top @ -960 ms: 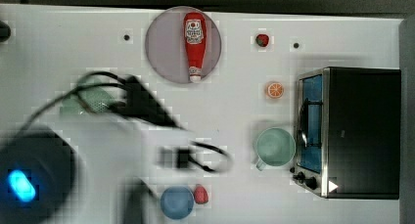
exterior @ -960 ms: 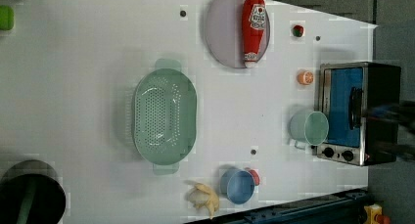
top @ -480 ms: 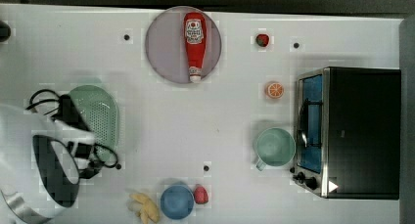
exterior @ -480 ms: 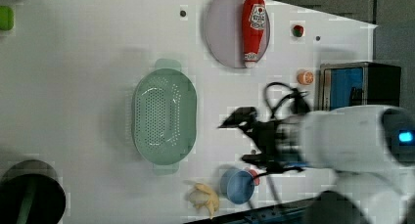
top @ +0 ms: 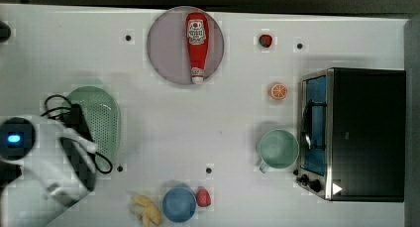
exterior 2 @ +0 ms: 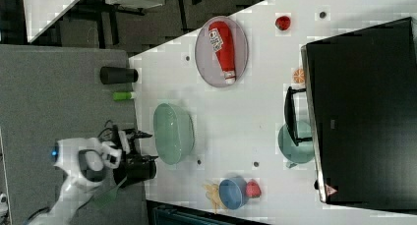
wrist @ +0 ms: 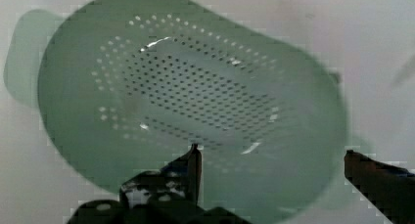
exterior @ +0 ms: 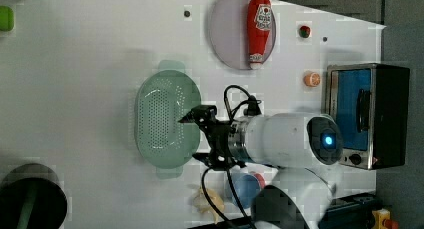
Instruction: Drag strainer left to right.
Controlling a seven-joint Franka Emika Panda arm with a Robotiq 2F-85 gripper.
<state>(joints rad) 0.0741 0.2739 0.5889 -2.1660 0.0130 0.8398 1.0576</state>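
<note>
Strainer, one, sits on the white worktop toward the left view's left, apart from the rest. Pincer hangs over its near rim, fingers spread wide, holding nothing. Also one mug, one blue bowl, one ketchup bottle, one toaster oven.

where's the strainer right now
The strainer sits at the top view's left on the white table, below-left of the plate with the ketchup bottle, with the open gripper over its rim.
</note>
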